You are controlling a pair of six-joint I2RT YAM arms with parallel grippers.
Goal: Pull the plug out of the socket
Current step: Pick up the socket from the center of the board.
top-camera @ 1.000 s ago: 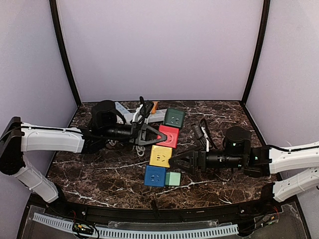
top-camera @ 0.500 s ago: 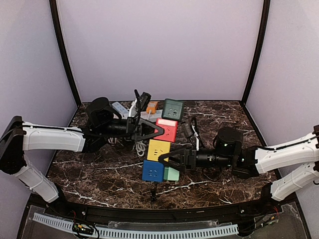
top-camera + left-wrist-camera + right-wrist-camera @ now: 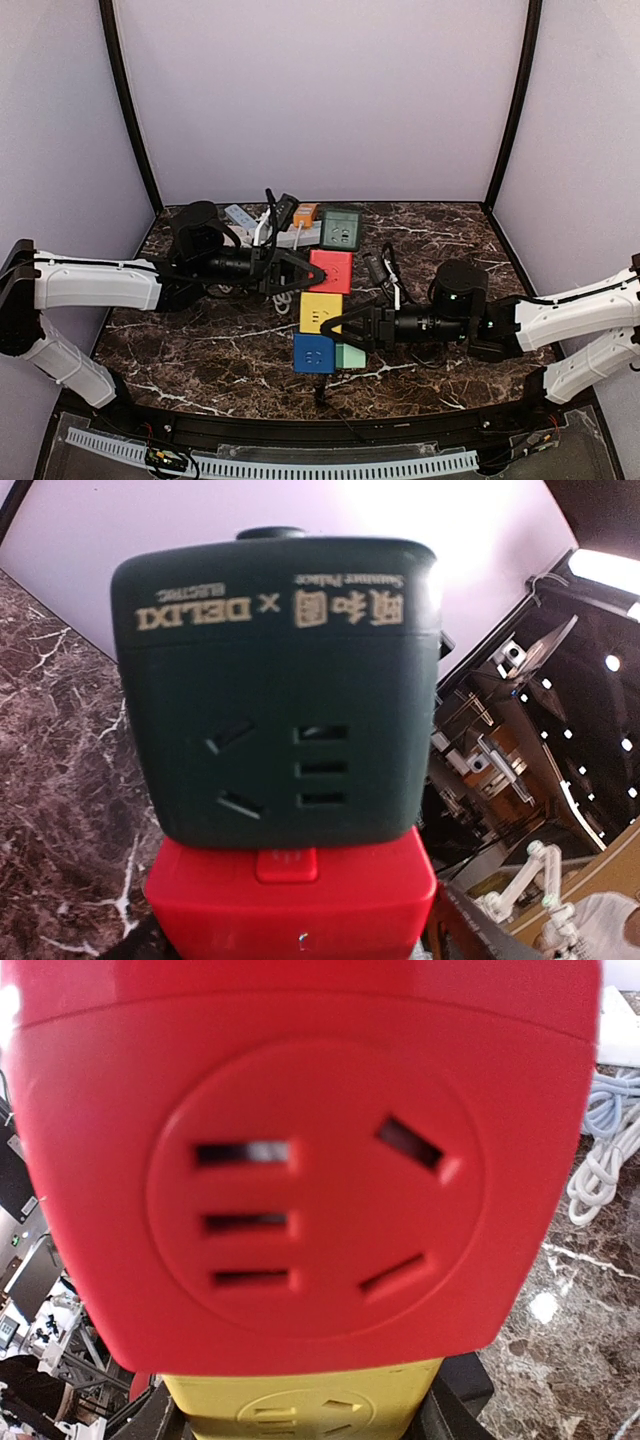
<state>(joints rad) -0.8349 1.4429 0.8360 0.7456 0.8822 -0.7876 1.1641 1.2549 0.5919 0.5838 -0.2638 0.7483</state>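
Observation:
A chain of plugged-together socket cubes is held upright above the table: dark green (image 3: pixel 341 228), red (image 3: pixel 332 270), yellow (image 3: pixel 320 312) and blue (image 3: pixel 313 352), with a small pale green block (image 3: pixel 350 356) beside the blue one. My left gripper (image 3: pixel 305 272) reaches in from the left, open, its fingers straddling the red cube (image 3: pixel 290 900) below the dark green cube (image 3: pixel 280 690). My right gripper (image 3: pixel 345 322) comes from the right, shut on the yellow cube (image 3: pixel 300 1410). Its black fingers (image 3: pixel 455 1400) press both sides, under the red cube (image 3: pixel 300 1160).
A white power strip (image 3: pixel 250 218) with an orange plug (image 3: pixel 305 212) lies at the back behind the left gripper. White cable (image 3: pixel 610 1140) coils left of the chain. A black cord (image 3: pixel 322 395) runs off the near edge. Purple walls enclose the marble table (image 3: pixel 200 350).
The right gripper moved left onto the yellow cube and closed on it. The left gripper's jaws widened around the red cube. The chain shifted and straightened a little.

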